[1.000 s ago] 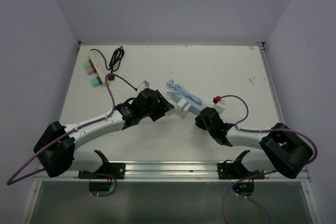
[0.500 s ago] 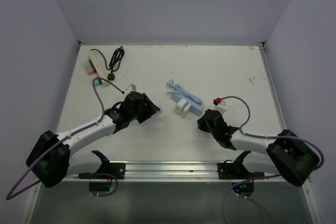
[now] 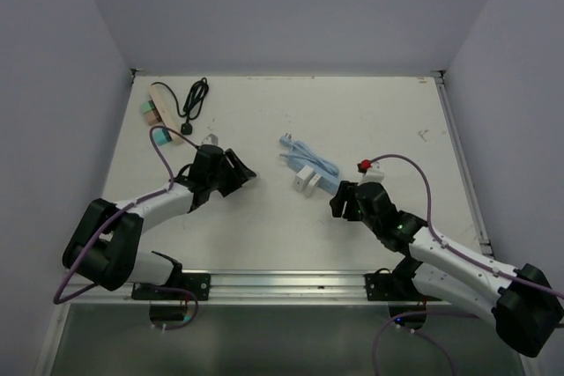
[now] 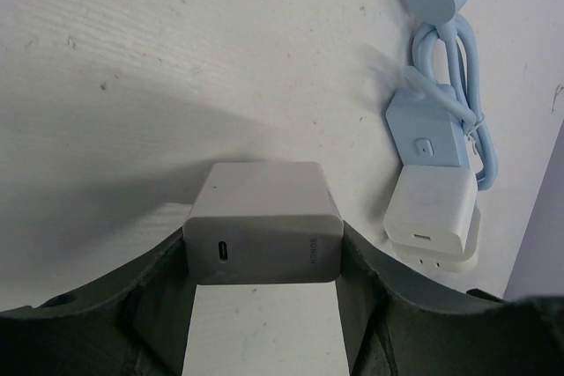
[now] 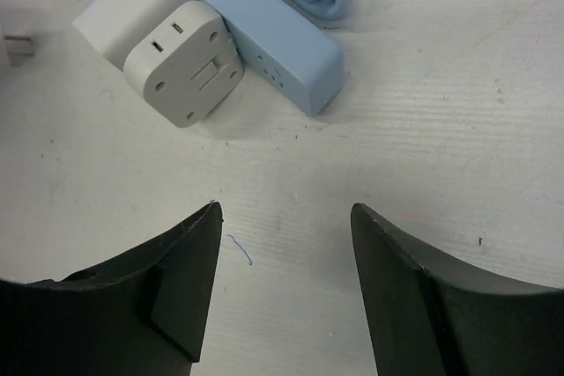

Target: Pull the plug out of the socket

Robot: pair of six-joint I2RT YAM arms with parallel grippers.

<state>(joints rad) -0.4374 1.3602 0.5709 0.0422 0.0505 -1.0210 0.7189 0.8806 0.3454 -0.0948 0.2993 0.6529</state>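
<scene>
A white plug (image 4: 264, 217), a square charger block, sits clamped between my left gripper's (image 4: 263, 257) grey fingers, just above the table. The top view has that left gripper (image 3: 244, 173) left of centre, well apart from the socket. The socket is a light blue strip (image 4: 425, 134) (image 3: 319, 170) (image 5: 273, 41) lying mid-table with its blue cable (image 4: 476, 85) bundled beside it. Another white charger (image 4: 429, 213) and a white adapter (image 5: 183, 61) sit against its long front side. My right gripper (image 5: 286, 217) (image 3: 338, 199) hovers open just short of the strip, with bare table between its fingers.
A beige power strip (image 3: 163, 107) with coloured plugs and a coiled black cable (image 3: 194, 97) lies at the far left corner. Grey walls close in the table (image 3: 388, 121) on three sides. Purple cables (image 3: 414, 173) loop off both arms.
My left arm has drawn back leftward from the blue socket with the white plug in its fingers. My right gripper has opened and eased back from the strip.
</scene>
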